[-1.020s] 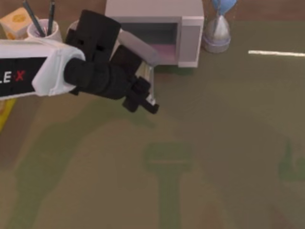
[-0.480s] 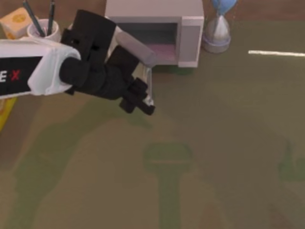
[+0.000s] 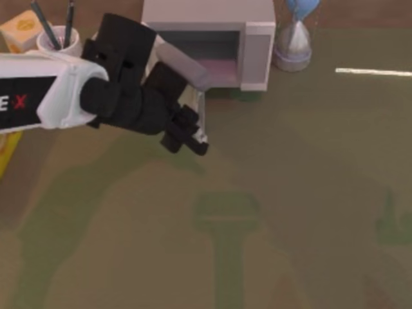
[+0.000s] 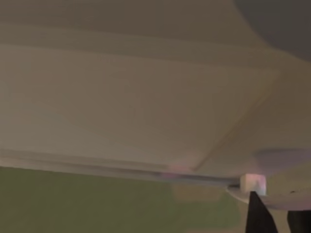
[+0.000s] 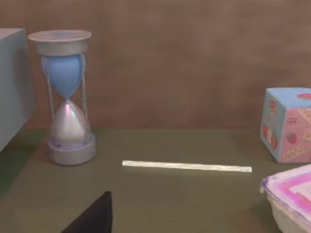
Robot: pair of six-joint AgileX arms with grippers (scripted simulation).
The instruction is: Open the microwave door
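The boxy white-grey microwave (image 3: 212, 29) with its grey-windowed, white-framed microwave door (image 3: 187, 67) stands on an olive-green mottled worktop (image 3: 290, 193), beside a blue-and-silver hourglass (image 5: 68, 97), a pale thin rod (image 5: 187, 166) and a pink-patterned light-blue carton (image 5: 287, 124).

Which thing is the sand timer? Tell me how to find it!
Find the white-grey microwave at the table's far edge in the top view. Right beside its grey control panel stands the hourglass. It is the only thing with blue glass bulbs on a round grey base.
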